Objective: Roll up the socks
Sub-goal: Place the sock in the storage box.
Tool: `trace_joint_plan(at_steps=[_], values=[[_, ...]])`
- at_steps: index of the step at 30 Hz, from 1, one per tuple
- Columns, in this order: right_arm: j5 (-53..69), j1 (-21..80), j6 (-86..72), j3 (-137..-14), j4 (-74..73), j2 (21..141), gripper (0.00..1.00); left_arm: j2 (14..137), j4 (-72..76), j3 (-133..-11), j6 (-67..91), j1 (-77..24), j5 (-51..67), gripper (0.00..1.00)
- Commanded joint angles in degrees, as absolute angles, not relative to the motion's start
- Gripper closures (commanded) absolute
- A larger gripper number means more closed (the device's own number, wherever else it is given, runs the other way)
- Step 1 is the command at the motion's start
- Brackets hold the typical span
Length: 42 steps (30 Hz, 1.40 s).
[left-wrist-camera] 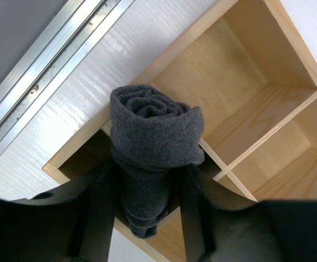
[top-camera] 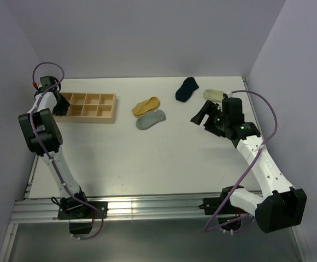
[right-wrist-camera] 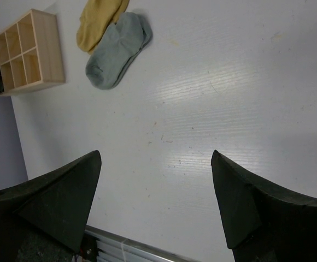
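A rolled dark grey sock (left-wrist-camera: pixel 156 131) stands on end in a corner compartment of the wooden box (left-wrist-camera: pixel 246 82). My left gripper (left-wrist-camera: pixel 147 180) straddles the roll with its fingers parted, and a slim gap shows on the right side. From above, the left gripper (top-camera: pixel 57 103) sits over the left end of the box (top-camera: pixel 90 106), hiding the roll. A mustard-yellow sock (top-camera: pixel 146 105) and a light grey sock (top-camera: pixel 150 120) lie flat side by side mid-table. My right gripper (top-camera: pixel 202 115) hovers open over bare table (right-wrist-camera: pixel 156 164), holding nothing.
A navy sock (top-camera: pixel 187 88) and a cream sock (top-camera: pixel 214 94) lie at the back right, just behind the right gripper. The other compartments of the box show bare wood. An aluminium rail (top-camera: pixel 147 207) runs along the near table edge.
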<state>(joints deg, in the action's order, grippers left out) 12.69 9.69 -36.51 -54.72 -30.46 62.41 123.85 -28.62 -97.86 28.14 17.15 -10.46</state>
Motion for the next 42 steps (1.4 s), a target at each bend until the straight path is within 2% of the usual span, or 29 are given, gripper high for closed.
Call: trace_joint_plan(at_steps=[1,6,17,34,37,42], values=[[13.27,9.14,-35.60,-54.23,-28.74,61.70,0.12,120.85,-33.22,-97.64,27.77,16.61,-11.60,0.49],[13.36,8.97,-35.60,-54.32,-28.65,61.79,0.12,119.80,-33.05,-99.22,28.39,16.17,-12.22,0.45],[13.36,8.79,-35.86,-54.23,-28.83,61.87,0.12,115.31,-26.72,-97.47,29.09,15.38,-15.29,0.47],[13.89,8.61,-35.68,-54.40,-28.39,63.19,0.12,115.31,-20.83,-94.31,28.56,15.20,-18.28,0.47],[13.54,8.53,-35.51,-54.41,-28.56,63.11,0.13,116.54,-21.35,-94.22,29.00,15.12,-17.67,0.50],[13.36,8.35,-35.51,-54.40,-28.74,63.11,0.13,117.51,-22.50,-92.20,29.09,15.12,-17.40,0.67]])
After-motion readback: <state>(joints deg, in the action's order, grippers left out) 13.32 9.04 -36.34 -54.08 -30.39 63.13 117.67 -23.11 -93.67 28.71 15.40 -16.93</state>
